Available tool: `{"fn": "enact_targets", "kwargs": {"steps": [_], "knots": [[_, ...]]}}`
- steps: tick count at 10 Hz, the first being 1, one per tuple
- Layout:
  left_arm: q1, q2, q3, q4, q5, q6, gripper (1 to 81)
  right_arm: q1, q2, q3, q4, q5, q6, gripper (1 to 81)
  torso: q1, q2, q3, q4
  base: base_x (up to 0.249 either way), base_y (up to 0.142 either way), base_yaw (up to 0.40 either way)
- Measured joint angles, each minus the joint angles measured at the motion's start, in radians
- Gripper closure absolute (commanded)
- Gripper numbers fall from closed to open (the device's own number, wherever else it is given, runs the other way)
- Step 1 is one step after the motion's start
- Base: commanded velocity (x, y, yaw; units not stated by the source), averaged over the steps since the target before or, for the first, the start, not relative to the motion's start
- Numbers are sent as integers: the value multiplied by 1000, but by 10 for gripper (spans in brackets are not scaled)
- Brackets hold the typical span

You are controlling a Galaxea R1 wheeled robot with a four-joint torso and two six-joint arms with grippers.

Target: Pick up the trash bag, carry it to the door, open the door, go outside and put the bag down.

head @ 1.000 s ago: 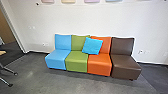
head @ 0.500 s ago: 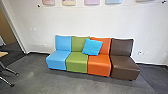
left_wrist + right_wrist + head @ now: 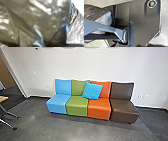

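"Where is the trash bag?"

"Close up before the left gripper, a big spread of shiny dark plastic. From the right gripper's side it shows too, partly behind the robot's jointed bar. It seems to be along for the ride."

"And is either gripper closed on it?"

"Nobody can tell from this, for the left gripper or the right."

"So what could go wrong?"

"The plastic looks thin. If the hold is only on a loose fold, the weight could pull it free or tear it as the robot turns. Hanging beside the left gripper, the bag could also swing and rub the base. And a table stands out on the left gripper's side; a tight turn that way might snag the bag on its legs."

"What differs from half a second ago?"

"The whole head view has shifted, so the camera has moved. The row of seats sits a little higher, the hangings on the wall are mostly cut off, and more of the table's legs has come in. The blue cushion still leans where the green and orange seats meet."
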Motion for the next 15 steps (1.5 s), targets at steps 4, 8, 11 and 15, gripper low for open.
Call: {"fn": "enact_targets", "kwargs": {"steps": [4,8,11,15], "knots": [[5,22,0,1,-91,0,811,-21,108,-143,-7,2,-4,10,-69,108,73,0,0,0,0],[30,24,-25,1,-98,0,811,-39,182,-270,-14,0,-4,10,-160,244,205,0,0,0,0],[40,47,-33,3,-171,0,811,-47,222,-341,-26,-1,-4,10,-225,343,300,0,0,0,0],[56,66,-34,4,-180,0,811,-55,275,-393,-40,-4,-5,10,-305,463,343,0,0,0,0]]}}
